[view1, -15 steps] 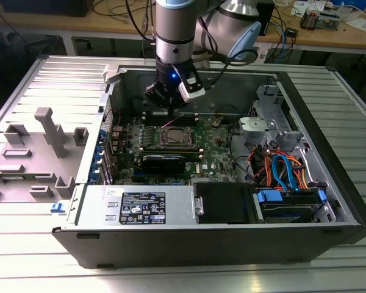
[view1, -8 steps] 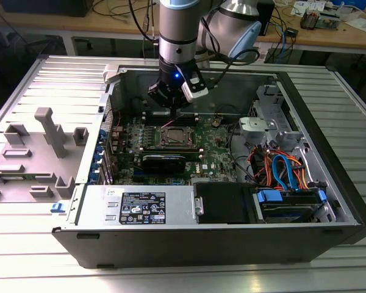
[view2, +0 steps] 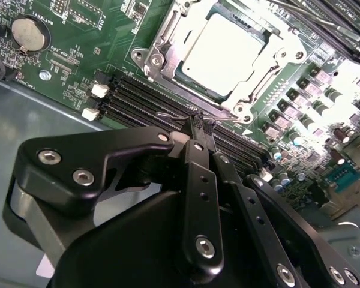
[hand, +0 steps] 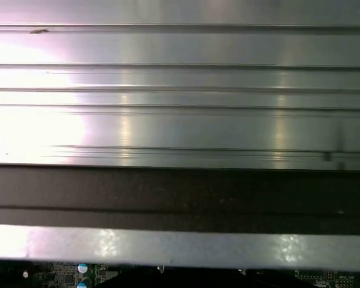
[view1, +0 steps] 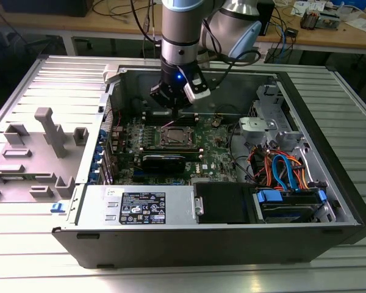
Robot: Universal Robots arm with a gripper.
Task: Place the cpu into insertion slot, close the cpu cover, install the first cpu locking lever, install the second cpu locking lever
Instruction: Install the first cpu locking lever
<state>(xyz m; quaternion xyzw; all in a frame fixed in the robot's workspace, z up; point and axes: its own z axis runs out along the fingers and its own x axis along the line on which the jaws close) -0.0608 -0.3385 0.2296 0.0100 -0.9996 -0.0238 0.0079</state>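
The cpu [view2: 225, 51] lies flat in its socket on the green motherboard [view2: 78, 66], its silvery top bright. Around it sits the cpu cover [view2: 151, 58], a metal frame lying down on the socket. In the exterior view the cpu [view1: 174, 135] is at the middle of the open computer case, and my gripper [view1: 172, 105] hangs just behind it. In the second wrist view my gripper [view2: 199, 123] has its black fingers shut together above the memory slots, with nothing visible between them. A thin wire locking lever end [view2: 168, 114] lies right beside the fingertips.
Black memory slots [view2: 138, 96] run beside the socket, and a coin battery [view2: 29, 33] sits farther off. The case holds a power supply [view1: 146, 204], a drive cage with orange and blue cables [view1: 280, 171] and metal walls. Grey fixtures [view1: 49, 131] stand on the ribbed table at the exterior view's left.
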